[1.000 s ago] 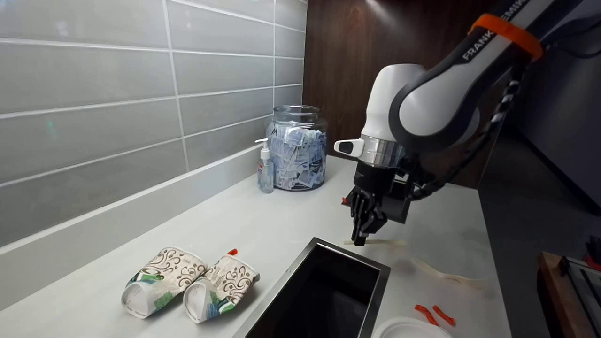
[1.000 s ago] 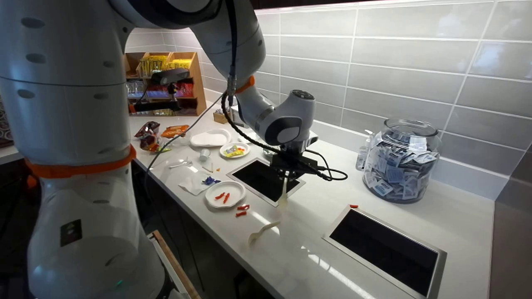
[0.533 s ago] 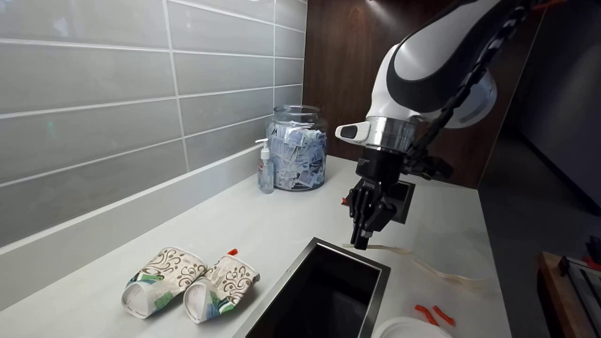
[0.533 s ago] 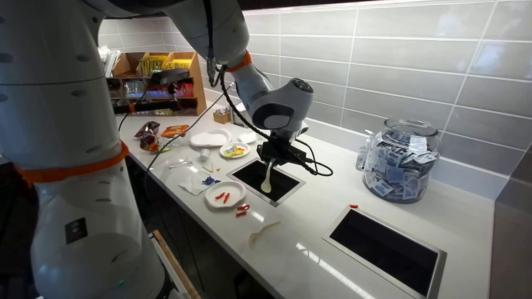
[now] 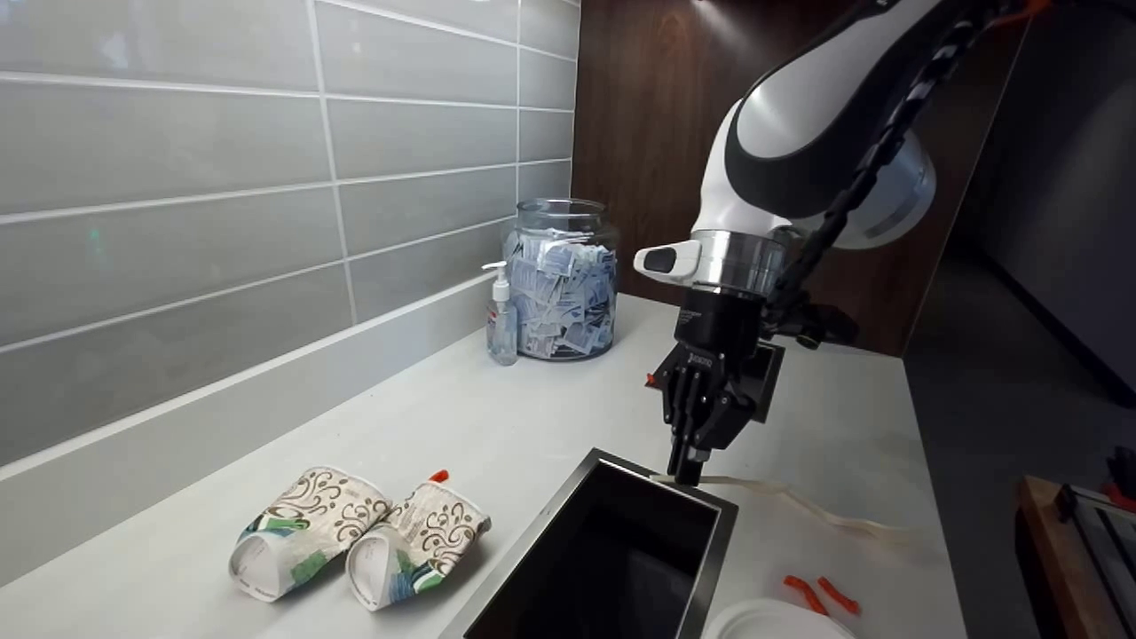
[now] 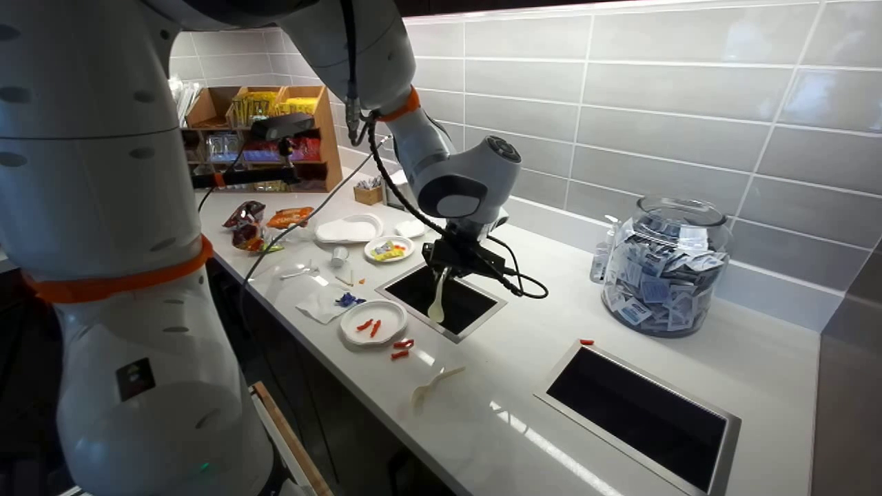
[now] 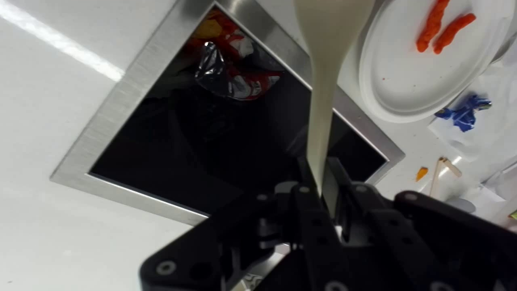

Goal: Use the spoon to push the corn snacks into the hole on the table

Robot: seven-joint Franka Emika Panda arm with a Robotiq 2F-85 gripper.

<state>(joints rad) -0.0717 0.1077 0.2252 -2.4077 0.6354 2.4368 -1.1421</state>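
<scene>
My gripper (image 5: 685, 470) is shut on the handle of a pale cream spoon (image 6: 437, 303). In the wrist view the handle stands between the fingertips (image 7: 321, 169), and the spoon (image 7: 326, 60) crosses the hole's steel rim (image 7: 121, 109). In an exterior view the spoon appears in front of the dark hole (image 6: 417, 315); its height cannot be told. Two orange-red corn snacks (image 7: 452, 32) lie on a white plate (image 6: 344, 334). Two more (image 6: 404, 344) lie on the counter beside it. Another (image 6: 586, 342) lies at a farther hole's rim, and one (image 5: 439, 477) behind a patterned paper cup.
A second cream spoon (image 6: 431, 386) lies on the counter (image 6: 496, 386). A farther hole (image 6: 558, 372), a glass jar of packets (image 6: 665, 282) and a pump bottle (image 5: 501, 324) stand beyond. Two patterned paper cups and a tiled wall (image 5: 177, 266) flank the near hole.
The arm has carried the spoon from near the hole's corner to in front of the hole in an exterior view. The gripper is slightly higher. The snacks have not moved.
</scene>
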